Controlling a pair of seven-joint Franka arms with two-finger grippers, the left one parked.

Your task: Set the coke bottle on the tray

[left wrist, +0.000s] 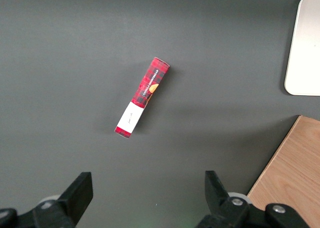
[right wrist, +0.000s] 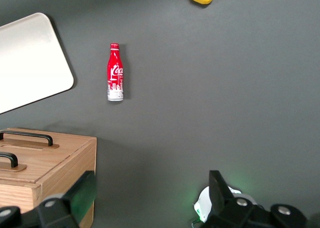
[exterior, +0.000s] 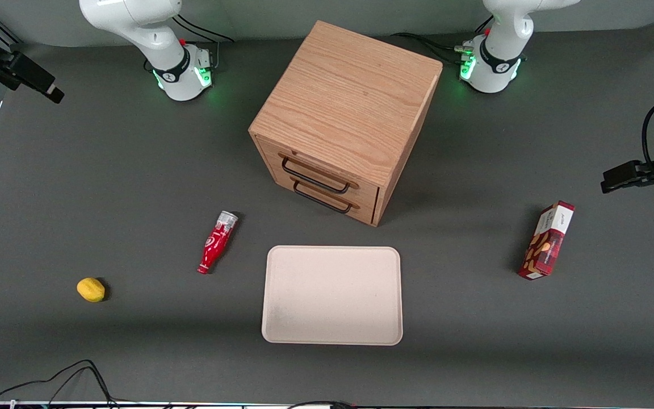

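The coke bottle (exterior: 216,243) lies on its side on the dark table, beside the tray (exterior: 332,295) toward the working arm's end, its red neck pointing toward the front camera. The right wrist view shows the bottle (right wrist: 115,72) apart from the tray (right wrist: 30,57), which is bare. My right gripper (right wrist: 150,198) is open and empty, its fingers spread wide. It hangs high over the table near its own arm's base, well away from the bottle. In the front view the gripper (exterior: 49,91) sits at the working arm's end, farther from the camera than the bottle.
A wooden two-drawer cabinet (exterior: 344,119) stands just past the tray, away from the camera; it shows close to the gripper in the right wrist view (right wrist: 45,163). A yellow lemon (exterior: 91,289) lies toward the working arm's end. A red snack box (exterior: 547,241) lies toward the parked arm's end.
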